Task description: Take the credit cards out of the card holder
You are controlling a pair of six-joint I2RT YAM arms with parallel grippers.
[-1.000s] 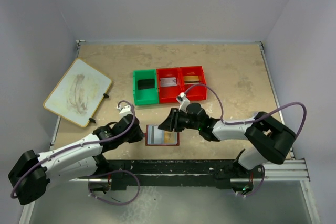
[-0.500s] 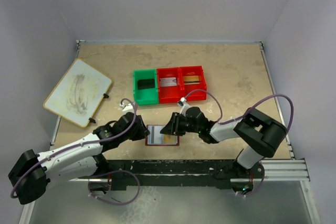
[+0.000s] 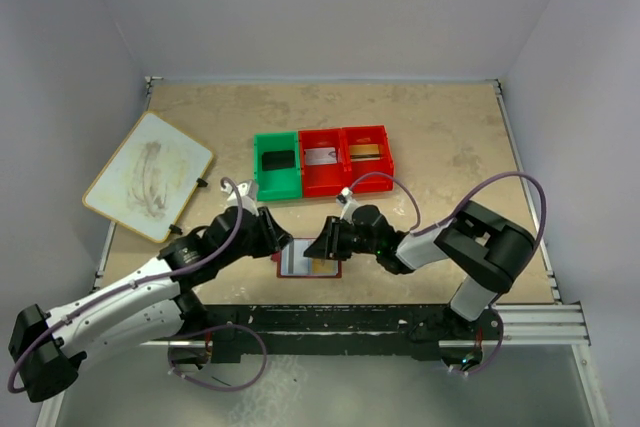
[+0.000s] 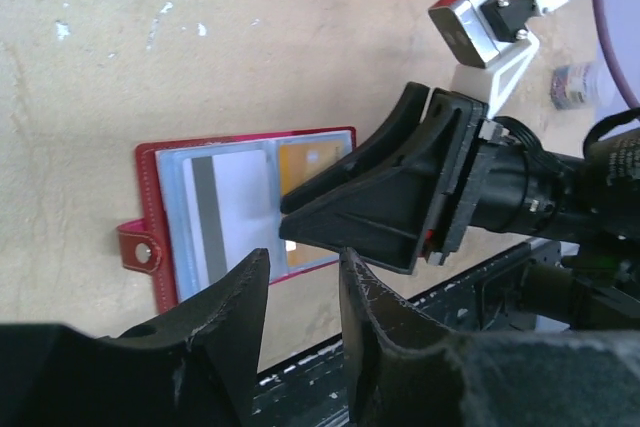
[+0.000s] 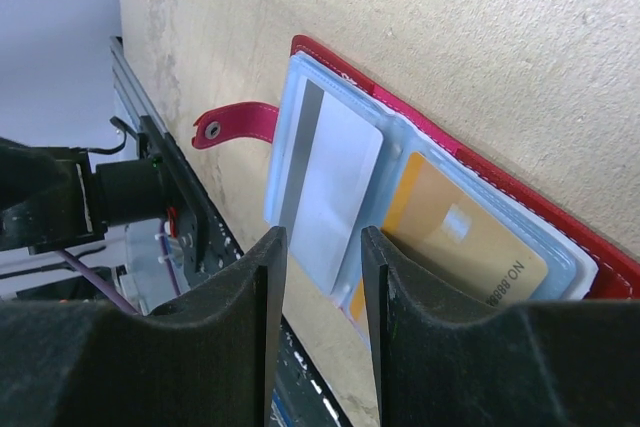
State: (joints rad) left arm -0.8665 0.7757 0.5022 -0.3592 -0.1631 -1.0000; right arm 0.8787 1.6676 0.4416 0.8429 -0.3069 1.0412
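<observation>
The card holder (image 3: 300, 269) lies open flat near the table's front edge, its red tab (image 4: 138, 247) pointing left. Its clear sleeves hold a pale card with a grey stripe (image 5: 335, 172) and a gold card (image 5: 460, 237). My right gripper (image 5: 322, 237) stands open, low over the holder's near edge, with the pale card's end showing in the gap between its fingers. My left gripper (image 4: 303, 257) is open and holds nothing, hovering just left of the holder (image 4: 160, 197), facing the right gripper (image 3: 318, 244).
A tray with a green bin (image 3: 258, 167) and two red bins (image 3: 380, 162) sits behind the holder. The bins hold a black card (image 3: 276, 160), a silver card (image 3: 320, 157) and a gold card (image 3: 364, 151). A large white board (image 3: 148, 175) lies at the left.
My left gripper has opened and drawn up and back from the holder's left edge. My right gripper has narrowed slightly, and its arm's elbow has swung left.
</observation>
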